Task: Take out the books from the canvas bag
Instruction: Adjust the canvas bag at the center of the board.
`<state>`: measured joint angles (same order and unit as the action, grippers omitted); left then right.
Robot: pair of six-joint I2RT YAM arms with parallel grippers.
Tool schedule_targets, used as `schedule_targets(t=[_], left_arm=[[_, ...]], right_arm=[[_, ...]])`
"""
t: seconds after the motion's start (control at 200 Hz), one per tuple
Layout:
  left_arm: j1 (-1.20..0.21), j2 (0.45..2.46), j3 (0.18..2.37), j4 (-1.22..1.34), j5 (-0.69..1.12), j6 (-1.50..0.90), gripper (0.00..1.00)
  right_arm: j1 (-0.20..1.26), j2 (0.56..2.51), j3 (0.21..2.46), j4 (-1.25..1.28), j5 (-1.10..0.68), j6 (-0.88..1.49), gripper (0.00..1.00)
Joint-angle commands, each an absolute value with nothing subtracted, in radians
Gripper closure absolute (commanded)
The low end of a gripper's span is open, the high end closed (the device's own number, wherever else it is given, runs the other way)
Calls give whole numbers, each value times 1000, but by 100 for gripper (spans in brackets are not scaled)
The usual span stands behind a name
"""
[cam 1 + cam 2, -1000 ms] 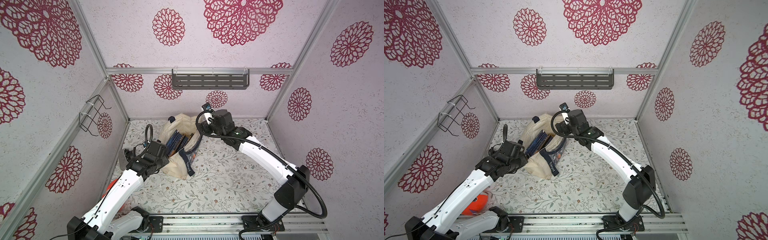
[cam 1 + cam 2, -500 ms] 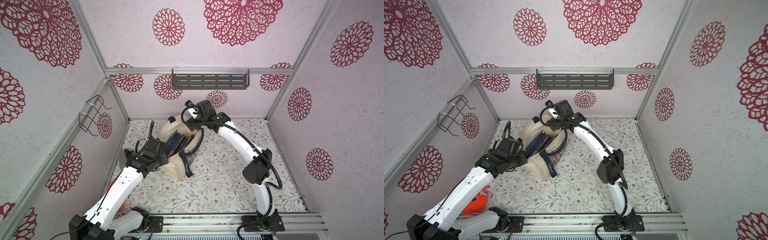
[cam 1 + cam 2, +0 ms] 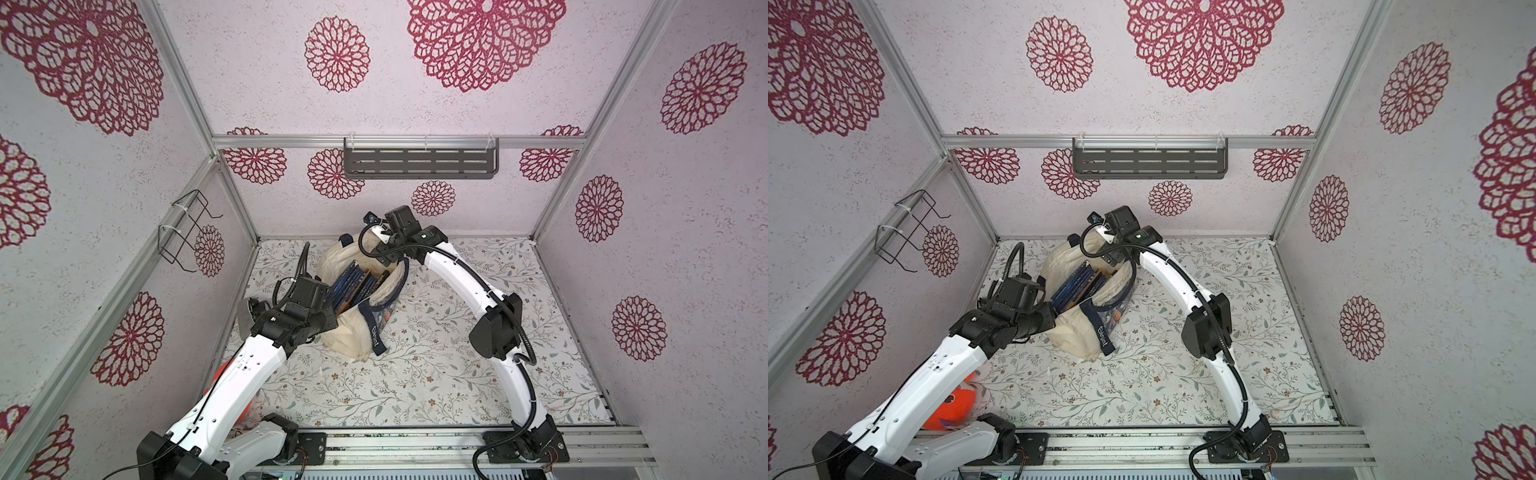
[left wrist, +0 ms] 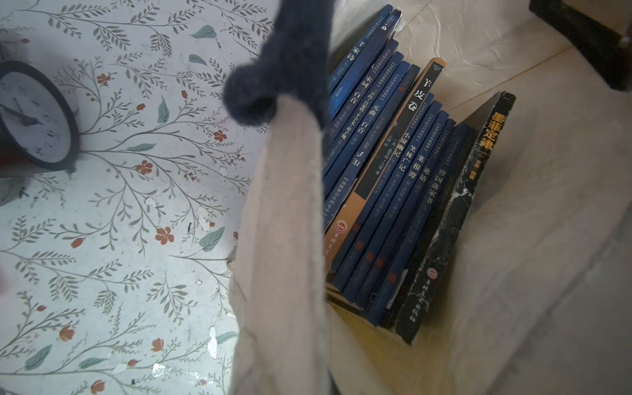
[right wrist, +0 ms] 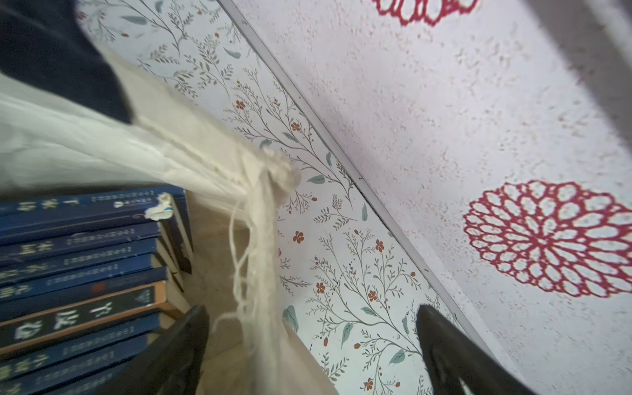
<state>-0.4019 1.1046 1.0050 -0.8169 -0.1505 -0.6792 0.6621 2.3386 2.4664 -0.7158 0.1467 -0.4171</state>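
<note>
Nearest the front, an orange object (image 3: 955,405) lies half hidden under the left arm. Just beyond it, the left gripper (image 3: 330,318) sits at the near rim of the bag (image 3: 353,345), about where it was a second ago. Its fingers are hidden in every view, but it is closed. In the left wrist view the cream cloth and a fuzzy navy strap (image 4: 284,51) rise taut toward the camera, so it appears to pinch the rim. The bag, soft crumpled canvas, stands open on the flowered mat (image 3: 457,374). The books (image 3: 353,284) are still inside it, a leaning row of thin blue spines with one marbled black book (image 4: 441,239) at the end. That wrist view shows a white-faced clock (image 4: 34,116) on the mat beside the bag. The right gripper (image 5: 311,311) was higher up a second ago. It has come down over the far rim, its fingers wide apart either side of the frayed cloth edge, gripping nothing. A grey slotted shelf (image 3: 419,164) hangs on the back wall.
</note>
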Motion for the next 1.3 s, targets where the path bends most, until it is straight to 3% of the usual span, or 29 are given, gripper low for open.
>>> schedule_targets(t=[0.0,0.21,0.35,0.665,0.746,0.836,1.011,1.296], left_arm=[[-398,1092,1008,-806,-146,-629,100],[-398,1104,1004,-778,-165,-625,100],[-395,1128,1004,-694,-182,-647,100],[-327,1463,1341,-446,-165,-652,100],[-327,1540,1440,-384,-179,-612,100],[-333,1583,1479,-310,-149,-565,100],[-396,1539,1274,-113,-158,-509,100],[-581,1353,833,130,-307,-476,100]], right_arm=[[640,2355,2474,-741,151,-437,16],[628,2326,2439,-752,95,-414,72],[611,2296,2410,-737,45,-383,100],[507,2196,2355,-485,-86,-135,100],[452,2102,2205,-358,-148,-17,100],[389,1935,1892,-108,-210,107,100],[334,1666,1408,188,-208,247,100],[336,1394,852,461,-98,478,100]])
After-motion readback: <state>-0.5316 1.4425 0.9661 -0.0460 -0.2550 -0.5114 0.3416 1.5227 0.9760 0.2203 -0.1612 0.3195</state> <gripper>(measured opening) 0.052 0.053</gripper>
